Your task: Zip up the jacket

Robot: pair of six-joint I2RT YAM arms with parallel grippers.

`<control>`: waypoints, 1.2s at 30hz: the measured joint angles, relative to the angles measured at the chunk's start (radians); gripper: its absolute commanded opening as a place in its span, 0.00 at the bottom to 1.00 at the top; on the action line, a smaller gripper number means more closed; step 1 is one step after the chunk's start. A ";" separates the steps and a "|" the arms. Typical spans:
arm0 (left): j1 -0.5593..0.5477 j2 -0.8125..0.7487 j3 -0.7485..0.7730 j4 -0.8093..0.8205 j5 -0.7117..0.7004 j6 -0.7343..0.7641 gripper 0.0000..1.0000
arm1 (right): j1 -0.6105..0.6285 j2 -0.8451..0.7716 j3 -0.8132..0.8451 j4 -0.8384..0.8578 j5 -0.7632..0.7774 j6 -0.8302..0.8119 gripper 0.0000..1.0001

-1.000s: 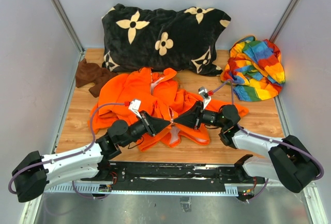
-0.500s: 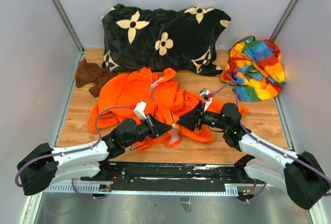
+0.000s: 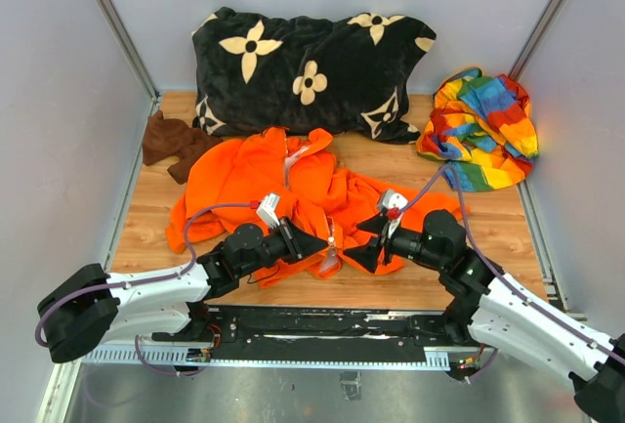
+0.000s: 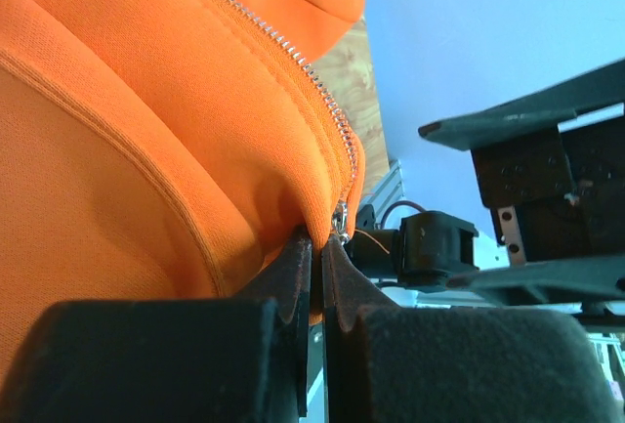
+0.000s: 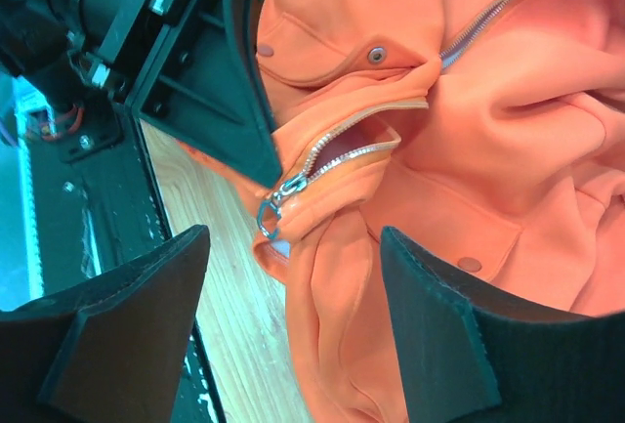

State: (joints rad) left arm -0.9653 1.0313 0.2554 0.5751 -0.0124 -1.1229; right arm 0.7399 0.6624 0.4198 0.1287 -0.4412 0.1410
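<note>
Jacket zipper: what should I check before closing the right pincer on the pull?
1. Left pincer shut on the jacket edge beside the zipper teeth: ok.
2. Right pincer open, holding nothing: ok.
3. Zipper pull in sight ahead of the right pincer's open jaws: ok.
4. Both rows of teeth joined at the pull: cannot tell.
5. Jacket lying flat above the pull: not ok, it is bunched in folds.
</note>
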 measured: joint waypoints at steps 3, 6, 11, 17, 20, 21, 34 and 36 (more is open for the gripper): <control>0.000 0.000 0.001 0.000 0.000 -0.003 0.00 | 0.115 -0.014 -0.002 -0.031 0.098 -0.082 0.72; 0.000 0.000 0.001 0.000 0.001 -0.008 0.00 | 0.246 -0.006 -0.006 -0.038 0.220 -0.177 0.72; 0.000 0.000 0.001 -0.001 0.007 -0.011 0.00 | 0.444 0.046 -0.031 -0.016 0.441 -0.386 0.78; 0.000 0.000 0.001 -0.001 0.008 -0.011 0.00 | 0.597 0.127 -0.078 0.071 0.695 -0.671 0.78; 0.000 0.000 0.001 -0.001 0.010 -0.011 0.00 | 0.630 0.158 -0.111 0.155 0.785 -0.773 0.78; 0.000 0.000 0.001 -0.001 0.011 -0.011 0.00 | 0.647 0.171 -0.125 0.190 0.810 -0.808 0.78; 0.000 0.006 0.001 0.000 0.015 -0.011 0.00 | 0.684 0.323 -0.146 0.448 0.921 -1.014 0.74; 0.000 0.006 0.001 0.000 0.016 -0.011 0.00 | 0.684 0.336 -0.146 0.465 0.921 -1.022 0.73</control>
State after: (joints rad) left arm -0.9653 1.0370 0.2565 0.5747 0.0032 -1.1343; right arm 1.4242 0.9981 0.2741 0.5938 0.4797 -0.8806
